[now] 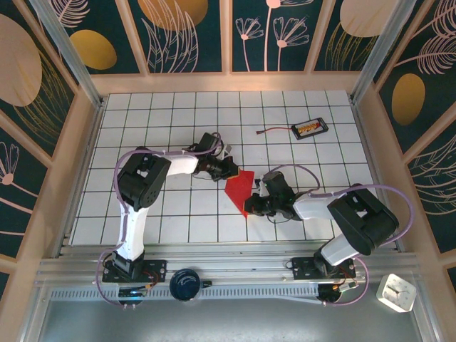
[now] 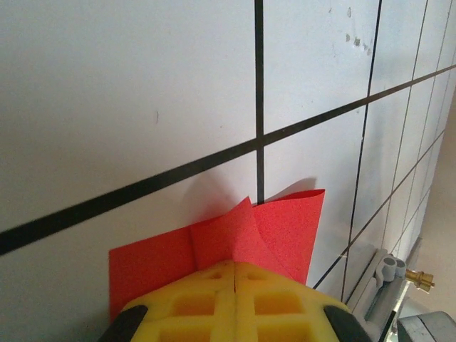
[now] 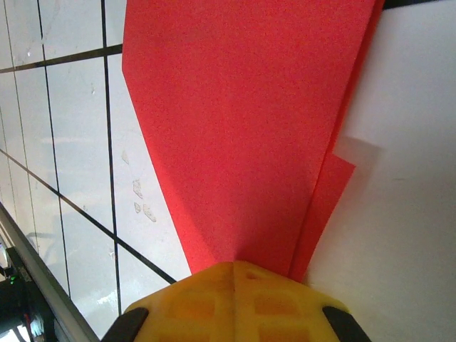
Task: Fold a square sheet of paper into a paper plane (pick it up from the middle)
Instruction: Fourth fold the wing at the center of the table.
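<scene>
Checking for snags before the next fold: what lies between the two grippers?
The folded red paper, stretched from the left gripper to the right gripper in the top external view; each wrist view shows it pinched shut.

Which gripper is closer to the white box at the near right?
Right. The right gripper grips the red paper's near end, toward the white box; the left gripper grips its far edge.

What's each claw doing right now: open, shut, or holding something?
Left gripper: shut on the red paper.
Right gripper: shut on the same red paper, at its other end.
</scene>
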Robot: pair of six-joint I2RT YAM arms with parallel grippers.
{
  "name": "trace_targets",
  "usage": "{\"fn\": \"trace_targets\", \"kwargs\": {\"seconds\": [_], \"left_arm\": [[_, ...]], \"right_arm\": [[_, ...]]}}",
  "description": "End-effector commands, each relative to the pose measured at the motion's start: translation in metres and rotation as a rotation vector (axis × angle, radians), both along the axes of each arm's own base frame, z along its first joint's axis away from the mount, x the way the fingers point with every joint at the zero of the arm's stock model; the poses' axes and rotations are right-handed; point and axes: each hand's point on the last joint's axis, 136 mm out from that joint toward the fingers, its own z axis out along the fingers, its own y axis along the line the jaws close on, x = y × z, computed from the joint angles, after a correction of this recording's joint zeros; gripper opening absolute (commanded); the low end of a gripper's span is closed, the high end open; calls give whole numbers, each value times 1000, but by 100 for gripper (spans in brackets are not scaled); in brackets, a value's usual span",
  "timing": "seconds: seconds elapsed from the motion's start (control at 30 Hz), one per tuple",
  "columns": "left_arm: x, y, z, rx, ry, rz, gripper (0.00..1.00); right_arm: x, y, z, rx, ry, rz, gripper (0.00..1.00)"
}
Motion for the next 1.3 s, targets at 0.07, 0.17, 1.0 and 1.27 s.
{"fn": "trace_targets", "kwargs": {"seconds": [0.07,0.17,1.0,1.27], "left_arm": [[57,40,-26,94,-94,141,0],[66,45,-26,88,-97,158,0],[-40,41,48,-129,-175,134,32],[-50,35,30,-109,-142,97,32]], "right_arm": [[-63,-68,-68,-327,235,-21,0],[-64,-69,-69,-330,236,-22,0],[48,-25,72,39,-240,-118,28],[58,-10,48,25,-211,-101,34]]}}
